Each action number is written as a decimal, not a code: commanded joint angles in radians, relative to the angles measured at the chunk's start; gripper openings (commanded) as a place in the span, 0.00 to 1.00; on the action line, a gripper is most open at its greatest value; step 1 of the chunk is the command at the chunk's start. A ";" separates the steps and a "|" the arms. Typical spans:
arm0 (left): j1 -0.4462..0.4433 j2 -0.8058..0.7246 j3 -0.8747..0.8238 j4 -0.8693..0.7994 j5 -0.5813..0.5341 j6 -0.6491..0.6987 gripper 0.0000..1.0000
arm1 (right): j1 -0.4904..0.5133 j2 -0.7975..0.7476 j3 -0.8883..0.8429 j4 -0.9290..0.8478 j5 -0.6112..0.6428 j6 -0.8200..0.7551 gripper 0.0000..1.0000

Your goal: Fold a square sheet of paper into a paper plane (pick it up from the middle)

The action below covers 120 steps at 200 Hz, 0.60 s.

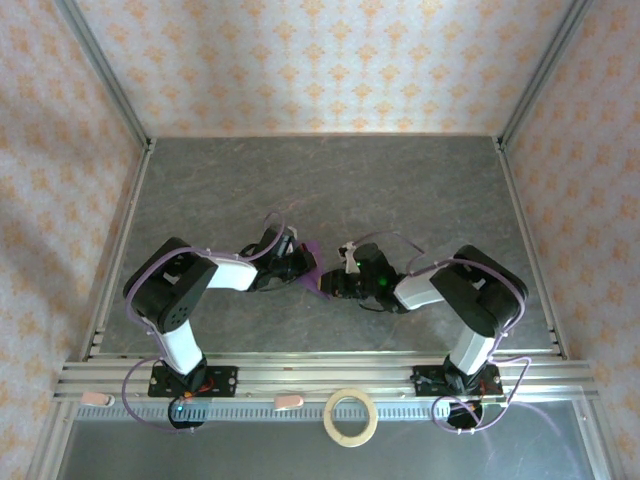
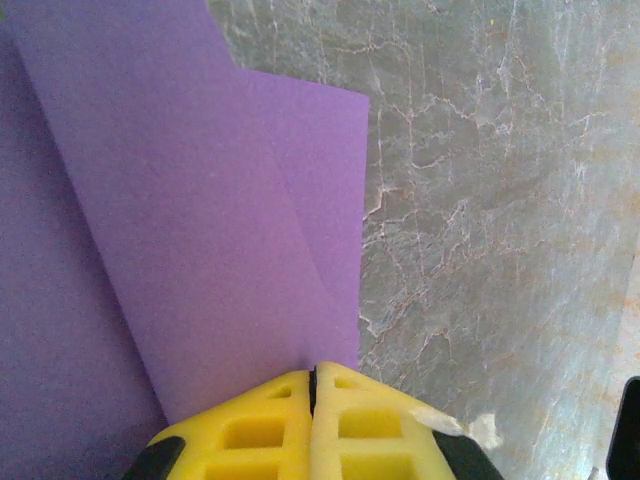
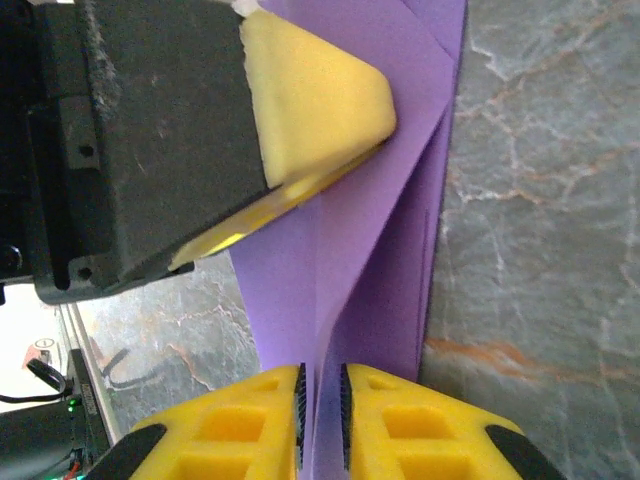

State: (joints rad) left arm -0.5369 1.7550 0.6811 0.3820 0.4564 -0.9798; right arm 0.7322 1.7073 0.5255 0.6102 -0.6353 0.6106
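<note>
Legible text, labels, brands, numbers and signs: none can be read on any surface in the three views.

Both arms are bent inward over the grey table [image 1: 320, 190], and the left gripper [image 1: 298, 266] and right gripper [image 1: 335, 284] meet at the purple paper [image 1: 313, 256], one on each side of it. Just a sliver of purple peeks out between them. A tan tape ring [image 1: 351, 416] lies well nearer than the paper, on the front rail [image 1: 300, 372].
</note>
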 commanded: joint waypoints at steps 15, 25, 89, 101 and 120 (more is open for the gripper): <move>-0.005 0.040 -0.015 -0.084 -0.044 0.035 0.00 | 0.003 -0.032 0.005 -0.152 -0.006 -0.023 0.17; -0.005 0.044 -0.016 -0.081 -0.044 0.035 0.00 | 0.003 -0.028 0.001 -0.162 -0.009 -0.018 0.15; -0.005 0.052 -0.022 -0.079 -0.046 0.036 0.00 | 0.003 -0.034 -0.018 -0.214 -0.002 0.002 0.12; -0.005 0.052 -0.022 -0.078 -0.047 0.035 0.00 | 0.003 -0.055 -0.007 -0.250 0.016 -0.007 0.13; -0.005 0.054 -0.024 -0.075 -0.045 0.034 0.00 | 0.003 -0.079 0.006 -0.303 0.039 -0.023 0.13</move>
State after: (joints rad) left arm -0.5369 1.7573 0.6811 0.3847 0.4564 -0.9668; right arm 0.7322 1.6550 0.5262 0.4698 -0.6346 0.6083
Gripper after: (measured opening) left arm 0.062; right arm 0.136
